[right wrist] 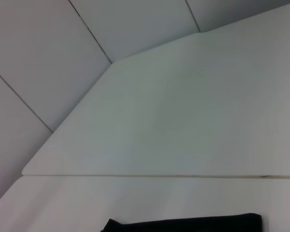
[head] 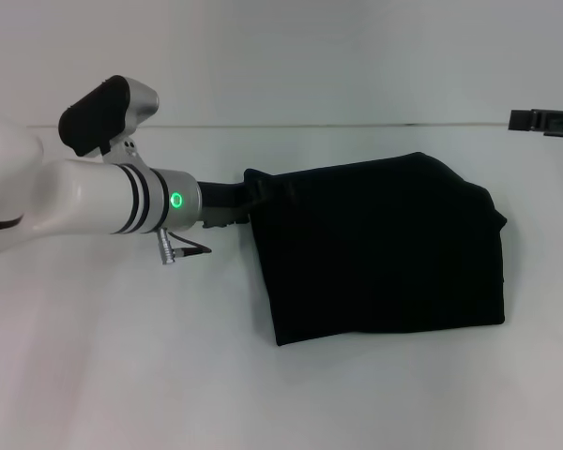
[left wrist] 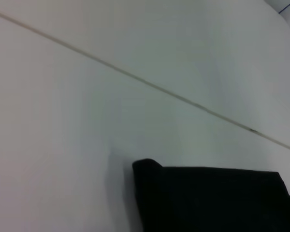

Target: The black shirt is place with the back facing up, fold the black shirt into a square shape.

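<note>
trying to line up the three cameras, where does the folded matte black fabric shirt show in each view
Head view: the matte black fabric shirt lies folded at centre-right, the left gripper at its left edge.
Left wrist view: its folded top edge fills the lower right.
Right wrist view: only a thin strip at the bottom edge.
Shared landmark: the thin seam line across the white table.

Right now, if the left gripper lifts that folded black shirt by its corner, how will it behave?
Probably floppy: the black shirt lies in soft, rounded folds with uneven edges, so its layers would likely droop and unfold. It looks light, thin cloth lying flat on the white table. Pushed, it would likely bunch rather than slide whole. The left gripper sits at its far-left corner.
</note>
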Controlling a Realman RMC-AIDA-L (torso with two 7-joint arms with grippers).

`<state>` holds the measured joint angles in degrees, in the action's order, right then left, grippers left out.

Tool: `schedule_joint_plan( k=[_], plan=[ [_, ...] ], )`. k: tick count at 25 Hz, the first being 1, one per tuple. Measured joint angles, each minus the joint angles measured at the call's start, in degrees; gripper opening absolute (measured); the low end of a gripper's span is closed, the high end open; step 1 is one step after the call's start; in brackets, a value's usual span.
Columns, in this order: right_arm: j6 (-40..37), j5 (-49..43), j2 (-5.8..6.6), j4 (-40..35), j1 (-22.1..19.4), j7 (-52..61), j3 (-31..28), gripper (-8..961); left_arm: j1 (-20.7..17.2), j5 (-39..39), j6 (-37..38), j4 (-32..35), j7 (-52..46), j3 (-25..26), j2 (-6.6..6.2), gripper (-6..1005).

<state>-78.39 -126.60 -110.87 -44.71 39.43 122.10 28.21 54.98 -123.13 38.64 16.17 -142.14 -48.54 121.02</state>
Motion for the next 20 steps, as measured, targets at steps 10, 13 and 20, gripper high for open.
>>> schedule_joint_plan(
  k=[10,13,20],
  plan=[
    [0.4,-0.1,-0.32,0.2,0.0,-0.4,0.0,914,1.1,0.0,-0.2,0.5,1.3,-1.6,1.27,911],
    [0.6,-0.1,-0.47,0.4,0.0,-0.5,0.0,914,0.6,0.3,-0.3,1.6,4.0,-1.9,1.85,805],
    [0.7,0.0,-1.08,0.6,0.0,-1.0,0.0,914,-0.8,0.5,-0.8,4.0,5.0,-1.7,2.59,488]
  ],
)
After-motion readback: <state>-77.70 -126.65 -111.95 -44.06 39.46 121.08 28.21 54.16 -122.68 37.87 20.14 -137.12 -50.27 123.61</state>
